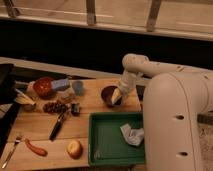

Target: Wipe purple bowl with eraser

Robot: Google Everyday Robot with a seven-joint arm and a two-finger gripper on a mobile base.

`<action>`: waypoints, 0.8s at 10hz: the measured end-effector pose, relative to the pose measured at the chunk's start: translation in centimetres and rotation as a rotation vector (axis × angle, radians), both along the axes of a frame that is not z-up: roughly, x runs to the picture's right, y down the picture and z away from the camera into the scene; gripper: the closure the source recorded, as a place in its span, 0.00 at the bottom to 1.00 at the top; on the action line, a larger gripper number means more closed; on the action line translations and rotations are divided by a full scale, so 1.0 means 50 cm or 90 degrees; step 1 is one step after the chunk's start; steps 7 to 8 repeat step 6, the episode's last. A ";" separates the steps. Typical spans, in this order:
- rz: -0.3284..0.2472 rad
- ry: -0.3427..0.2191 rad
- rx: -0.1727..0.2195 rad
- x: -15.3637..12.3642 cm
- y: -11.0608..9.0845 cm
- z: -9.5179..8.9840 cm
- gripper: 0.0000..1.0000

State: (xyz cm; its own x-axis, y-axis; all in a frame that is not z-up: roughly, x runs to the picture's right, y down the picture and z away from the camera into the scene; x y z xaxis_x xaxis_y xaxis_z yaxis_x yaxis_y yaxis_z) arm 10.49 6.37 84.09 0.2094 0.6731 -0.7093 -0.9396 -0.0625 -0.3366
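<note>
The purple bowl (pixel 108 95) sits on the wooden table (pixel 37 127) near its back right corner. It is dark maroon with a dark inside. My gripper (pixel 118 94) reaches down over the bowl's right rim from the white arm (pixel 165 80). A pale cream-yellow eraser (pixel 116 96) shows at the gripper's tip, against the bowl's right inner side.
A green tray (pixel 107 150) with a crumpled white cloth (pixel 132 134) lies in front of the bowl. A red-orange bowl (pixel 44 86), blue-grey blocks (pixel 61 83), grapes (pixel 54 106), a black-handled tool (pixel 58 126), an apple (pixel 74 148), a fork (pixel 11 150) and a chili (pixel 36 148) lie to the left.
</note>
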 end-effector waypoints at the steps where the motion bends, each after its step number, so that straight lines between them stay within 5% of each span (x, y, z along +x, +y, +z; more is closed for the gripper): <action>1: 0.007 -0.004 0.004 0.005 -0.013 0.009 1.00; 4: 0.001 -0.068 0.017 -0.058 -0.041 0.025 1.00; 8: 0.004 -0.081 0.016 -0.106 -0.043 0.028 1.00</action>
